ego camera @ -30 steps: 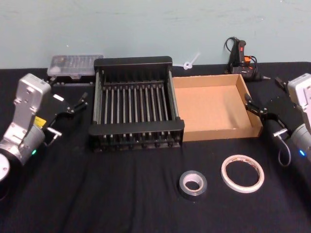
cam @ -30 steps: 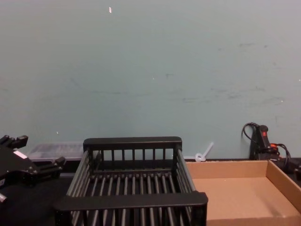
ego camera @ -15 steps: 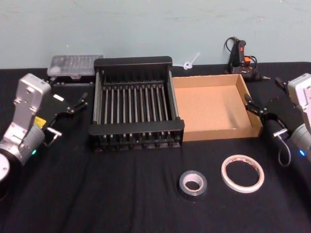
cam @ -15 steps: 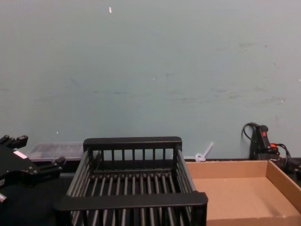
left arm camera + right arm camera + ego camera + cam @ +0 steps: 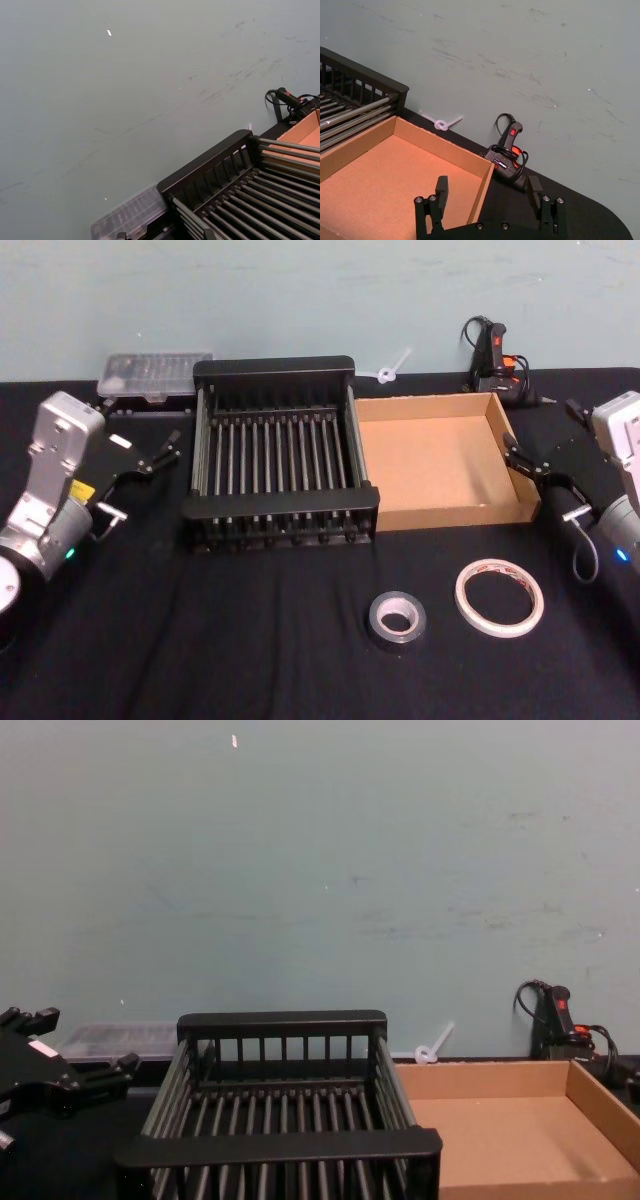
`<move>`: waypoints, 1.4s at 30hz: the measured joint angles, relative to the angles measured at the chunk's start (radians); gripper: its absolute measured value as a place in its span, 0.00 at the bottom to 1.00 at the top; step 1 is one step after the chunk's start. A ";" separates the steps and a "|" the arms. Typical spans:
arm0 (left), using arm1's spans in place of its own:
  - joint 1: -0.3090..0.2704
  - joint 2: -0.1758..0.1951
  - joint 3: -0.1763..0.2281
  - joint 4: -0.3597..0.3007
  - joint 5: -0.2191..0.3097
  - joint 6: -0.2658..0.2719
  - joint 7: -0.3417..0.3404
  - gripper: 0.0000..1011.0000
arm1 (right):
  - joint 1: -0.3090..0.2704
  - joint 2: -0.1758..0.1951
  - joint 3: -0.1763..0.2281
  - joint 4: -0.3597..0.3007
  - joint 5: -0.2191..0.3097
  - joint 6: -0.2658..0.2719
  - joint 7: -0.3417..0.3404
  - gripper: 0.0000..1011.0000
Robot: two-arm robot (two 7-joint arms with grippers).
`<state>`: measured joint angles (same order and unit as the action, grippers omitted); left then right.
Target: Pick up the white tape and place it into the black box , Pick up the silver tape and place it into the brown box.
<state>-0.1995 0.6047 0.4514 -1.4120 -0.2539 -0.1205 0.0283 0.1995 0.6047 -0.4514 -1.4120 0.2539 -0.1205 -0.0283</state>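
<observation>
Currently we note:
Flat white ring of tape [image 5: 499,597]: on black cloth, near the shallow tan cardboard tray [image 5: 443,462].
Dull grey-silver duct-tape roll [image 5: 396,617]: just beside it.
Black slatted plastic crate [image 5: 278,450]: touching the tray.
Left gripper [image 5: 150,455]: jaws apart, beside the crate.
Right gripper [image 5: 527,466]: jaws apart, at the tray.

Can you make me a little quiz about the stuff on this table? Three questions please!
1. True or false: the flat white ring-shaped tape roll lies inside the black slatted plastic crate.
2. Which roll lies nearer the robot's right tool? A) the thick grey-silver duct tape roll B) the white tape roll
3. Fill in: the shallow tan cardboard tray sits directly beside the ____ crate.

Key
1. False; it lies on the black tablecloth, in front of the tray.
2. B
3. black

The left tool waits open beside the crate.
</observation>
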 joint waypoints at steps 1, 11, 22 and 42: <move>0.000 0.000 0.000 0.000 0.000 0.000 0.000 0.99 | 0.000 0.000 0.000 0.000 0.000 0.000 0.000 0.99; 0.000 0.000 0.000 0.000 0.000 0.000 0.000 0.99 | -0.008 0.001 0.011 -0.013 0.000 0.008 0.013 0.99; 0.000 0.000 0.000 0.000 0.000 0.000 0.000 0.99 | -0.074 0.035 0.072 -0.112 0.051 0.051 0.074 0.99; 0.000 0.000 0.000 0.000 0.000 0.000 0.000 0.99 | -0.251 0.123 0.198 -0.309 0.204 0.210 0.198 0.99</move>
<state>-0.1995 0.6047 0.4514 -1.4120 -0.2539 -0.1205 0.0283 -0.0519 0.7281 -0.2535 -1.7211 0.4576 0.0899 0.1695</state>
